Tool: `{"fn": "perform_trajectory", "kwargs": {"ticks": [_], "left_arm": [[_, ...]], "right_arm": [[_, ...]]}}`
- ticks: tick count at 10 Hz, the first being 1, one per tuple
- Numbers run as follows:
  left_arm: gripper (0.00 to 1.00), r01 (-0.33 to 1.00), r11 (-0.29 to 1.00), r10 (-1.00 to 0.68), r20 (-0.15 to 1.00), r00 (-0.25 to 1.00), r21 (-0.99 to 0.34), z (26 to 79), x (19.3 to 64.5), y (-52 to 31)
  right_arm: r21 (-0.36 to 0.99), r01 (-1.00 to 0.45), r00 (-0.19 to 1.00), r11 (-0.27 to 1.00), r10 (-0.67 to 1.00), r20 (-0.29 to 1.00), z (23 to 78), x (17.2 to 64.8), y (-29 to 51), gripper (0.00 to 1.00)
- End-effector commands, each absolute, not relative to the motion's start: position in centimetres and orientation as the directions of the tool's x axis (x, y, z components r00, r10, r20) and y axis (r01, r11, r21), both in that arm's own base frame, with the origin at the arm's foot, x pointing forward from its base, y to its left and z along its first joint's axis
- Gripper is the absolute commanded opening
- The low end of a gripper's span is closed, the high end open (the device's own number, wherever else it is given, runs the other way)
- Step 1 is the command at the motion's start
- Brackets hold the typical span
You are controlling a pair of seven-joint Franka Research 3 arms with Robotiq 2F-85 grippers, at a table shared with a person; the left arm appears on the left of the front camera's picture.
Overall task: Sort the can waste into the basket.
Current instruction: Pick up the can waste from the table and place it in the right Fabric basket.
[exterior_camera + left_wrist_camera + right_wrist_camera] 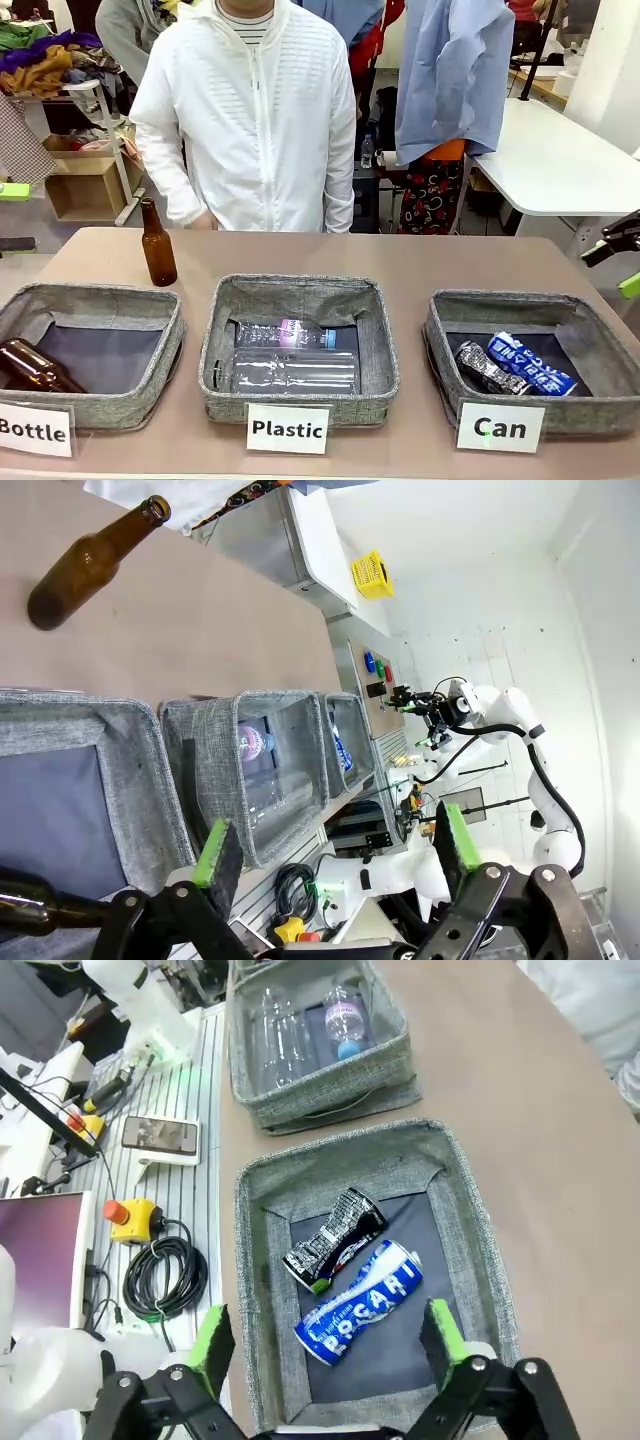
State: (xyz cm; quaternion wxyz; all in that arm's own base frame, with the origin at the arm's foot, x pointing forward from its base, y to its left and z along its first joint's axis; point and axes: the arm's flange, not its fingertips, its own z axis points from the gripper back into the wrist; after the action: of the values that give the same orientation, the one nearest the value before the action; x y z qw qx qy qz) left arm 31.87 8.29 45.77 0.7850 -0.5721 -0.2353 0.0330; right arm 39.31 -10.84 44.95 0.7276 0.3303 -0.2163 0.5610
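- Hanging with its green-padded fingers spread wide and holding nothing, the right gripper (pixel 325 1345) sits over the basket (pixel 462 1240).
- Just ahead of its fingertips lies the blue can (pixel 360 1302), with the crushed silver-and-black can (pixel 333 1239) touching it beyond.
- Farther out lies the Plastic bin (pixel 318 1090).
- Equally wide apart and empty, the left gripper (pixel 335 850) hovers above the Bottle bin (pixel 60 730); beyond stands a brown bottle (pixel 92 562).

**Table layout**

Three bins stand in a row along the near edge: "Bottle" bin (pixel 100 300) left, "Plastic" bin (pixel 300 295) centre, basket (pixel 530 305) right. Both cans (pixel 505 365) lie side by side inside the basket. An upright bottle (pixel 157 245) stands behind the left bin
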Motion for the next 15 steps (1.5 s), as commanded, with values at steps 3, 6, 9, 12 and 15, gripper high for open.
{"fn": "perform_trajectory", "kwargs": {"ticks": [3,6,9,12,15], "left_arm": [[1.0,0.212,0.343,0.312,0.324,0.893,-0.915,45.8,31.7,8.3],[1.0,0.212,0.343,0.312,0.324,0.893,-0.915,45.8,31.7,8.3],[1.0,0.212,0.343,0.312,0.324,0.893,-0.915,45.8,31.7,8.3],[1.0,0.212,0.343,0.312,0.324,0.893,-0.915,45.8,31.7,8.3],[1.0,0.212,0.343,0.312,0.324,0.893,-0.915,45.8,31.7,8.3]], "right_arm": [[0.476,-0.828,0.544,0.298,0.219,0.81,45.6,42.5,-10.9,1.0],[0.771,-0.556,0.744,0.311,-0.228,0.628,43.6,44.9,-10.5,1.0],[0.834,-0.461,0.813,0.303,-0.234,0.534,41.4,47.4,-12.6,1.0],[0.833,-0.461,0.815,0.306,-0.224,0.534,40.3,46.8,-13.1,1.0],[0.833,-0.461,0.815,0.306,-0.224,0.534,40.3,46.8,-13.1,1.0]]}}
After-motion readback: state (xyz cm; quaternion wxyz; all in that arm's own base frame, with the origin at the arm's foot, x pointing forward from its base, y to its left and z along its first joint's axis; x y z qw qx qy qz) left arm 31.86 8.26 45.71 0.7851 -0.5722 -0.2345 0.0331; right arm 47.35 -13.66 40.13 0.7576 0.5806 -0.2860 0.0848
